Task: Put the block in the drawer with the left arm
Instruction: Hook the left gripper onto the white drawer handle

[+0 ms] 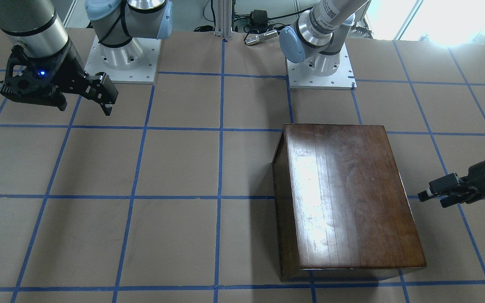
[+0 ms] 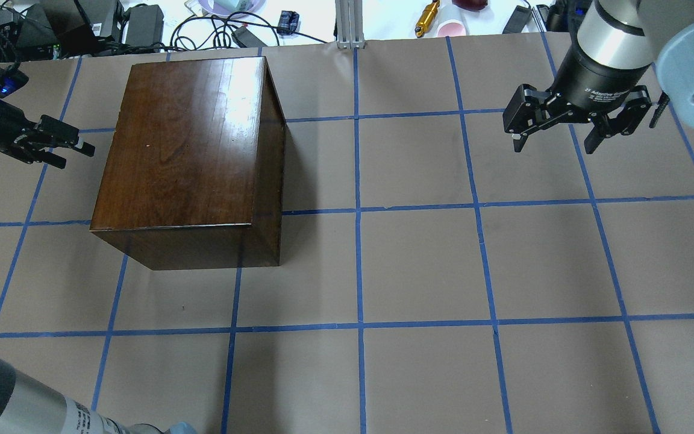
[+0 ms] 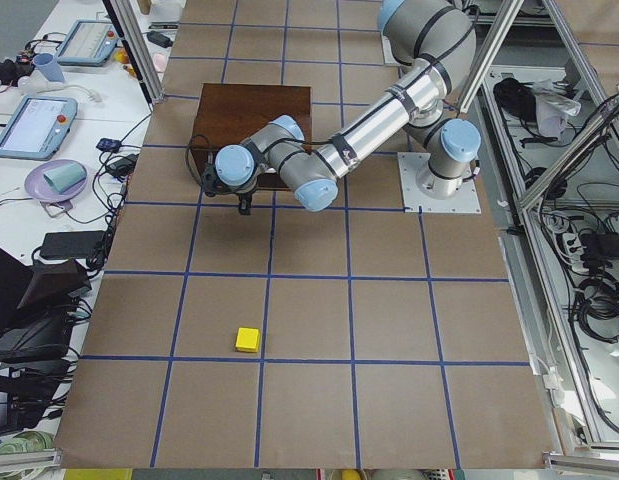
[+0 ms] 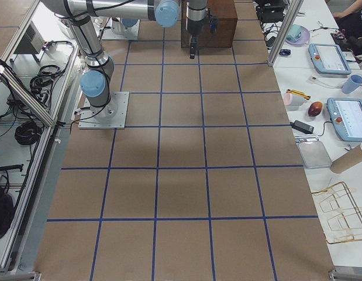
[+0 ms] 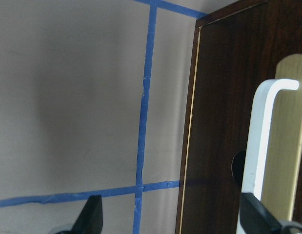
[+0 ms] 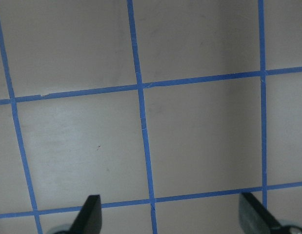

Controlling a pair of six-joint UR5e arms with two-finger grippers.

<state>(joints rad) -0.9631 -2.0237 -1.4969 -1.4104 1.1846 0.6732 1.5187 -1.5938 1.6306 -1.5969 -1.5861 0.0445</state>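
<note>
The yellow block (image 3: 248, 339) lies on the table in the exterior left view, well away from the dark-brown box (image 2: 184, 150). It shows in no other view. The drawer is shut; its dark front panel (image 5: 214, 122) with a white handle (image 5: 260, 146) shows in the left wrist view. My left gripper (image 2: 65, 154) is open and empty. It points at the drawer side of the box, a short way off it, and also shows in the front view (image 1: 434, 198). My right gripper (image 2: 555, 147) is open and empty, held above the table at the far right.
Brown table (image 2: 419, 265) with a blue tape grid. The two arm bases (image 1: 122, 63) (image 1: 320, 69) stand at the robot's edge. Cables, cups and tablets lie beyond the table's far edge (image 2: 214, 18). The right gripper also shows in the front view (image 1: 85, 108).
</note>
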